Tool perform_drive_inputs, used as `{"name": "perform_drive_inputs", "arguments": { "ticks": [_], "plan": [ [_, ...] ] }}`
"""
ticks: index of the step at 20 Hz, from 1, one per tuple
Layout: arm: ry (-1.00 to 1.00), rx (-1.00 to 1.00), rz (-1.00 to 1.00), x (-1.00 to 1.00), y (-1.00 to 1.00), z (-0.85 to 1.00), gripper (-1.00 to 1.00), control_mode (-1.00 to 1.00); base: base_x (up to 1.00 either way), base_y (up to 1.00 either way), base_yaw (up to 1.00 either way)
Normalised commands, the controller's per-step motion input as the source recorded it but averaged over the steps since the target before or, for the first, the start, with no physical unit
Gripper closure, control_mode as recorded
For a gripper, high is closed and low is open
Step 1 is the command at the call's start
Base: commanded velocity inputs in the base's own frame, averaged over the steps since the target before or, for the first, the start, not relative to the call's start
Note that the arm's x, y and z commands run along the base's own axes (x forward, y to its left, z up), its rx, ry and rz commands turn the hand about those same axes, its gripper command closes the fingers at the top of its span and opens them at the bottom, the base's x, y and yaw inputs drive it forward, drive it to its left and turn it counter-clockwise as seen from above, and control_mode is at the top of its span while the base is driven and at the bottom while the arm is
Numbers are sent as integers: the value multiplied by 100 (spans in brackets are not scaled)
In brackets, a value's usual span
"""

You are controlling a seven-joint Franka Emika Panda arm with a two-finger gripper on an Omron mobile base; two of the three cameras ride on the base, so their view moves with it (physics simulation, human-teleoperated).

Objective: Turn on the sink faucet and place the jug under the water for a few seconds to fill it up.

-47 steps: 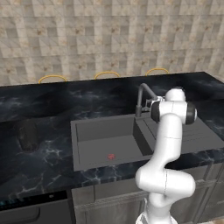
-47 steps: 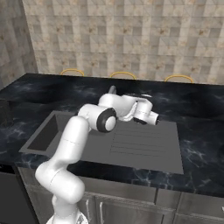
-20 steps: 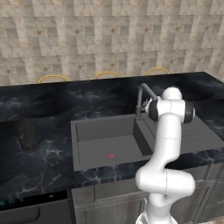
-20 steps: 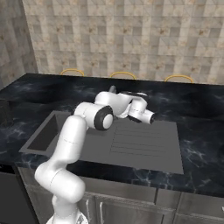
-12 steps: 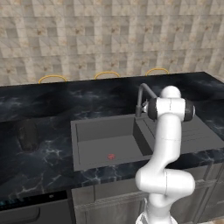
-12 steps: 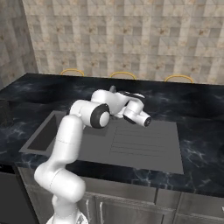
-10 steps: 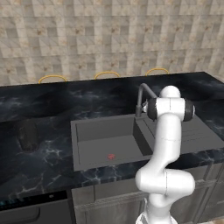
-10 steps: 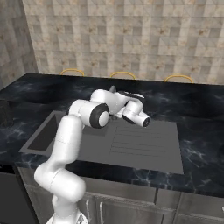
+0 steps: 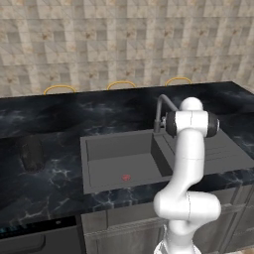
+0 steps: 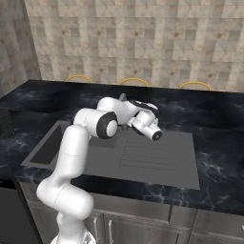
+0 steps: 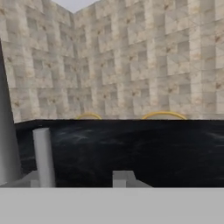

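Note:
The sink faucet (image 9: 160,113) stands at the back right corner of the sink (image 9: 101,171), its spout angled right over the drainboard. My hand is right beside it, by the stem. In the hand view the faucet's thick stem (image 11: 7,135) fills the left edge, and a slim grey post (image 11: 43,156) of it rises just inside my left fingertip (image 11: 29,179). My gripper (image 11: 78,180) is open, jaws apart with nothing clamped. The jug (image 9: 31,153), dark and upright, sits on the counter far left of the sink, also seen as the jug (image 10: 5,123). The water is out of view.
A ribbed drainboard (image 10: 155,159) lies right of the basin under my forearm. The black marble counter (image 9: 54,186) surrounds the sink and ends at a tiled wall (image 9: 99,44). Chair backs (image 9: 121,84) show behind the far edge.
My fingers have parted from shut to open. The hand has shifted only slightly beside the faucet; jug and sink are unchanged.

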Motion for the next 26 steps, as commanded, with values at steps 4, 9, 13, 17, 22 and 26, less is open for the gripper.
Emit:
{"name": "perform_drive_inputs", "arguments": {
  "ticks": [4, 9, 13, 17, 22, 26],
  "plan": [
    [15, 11, -15, 2, -75, -24, 100, -100, 0, 0, 0],
    [17, 13, -14, 0, -77, -28, 100, -100, 0, 0, 0],
    [12, 15, -12, -2, -69, -29, 100, -100, 0, 0, 0],
    [11, 14, -11, -5, -61, -31, 100, -100, 0, 0, 0],
    [6, 3, -4, -6, -27, -28, -100, -100, 0, 0, 0],
    [-3, -2, -2, -39, -3, -4, -100, -100, 0, 0, 0]
  ]
}}
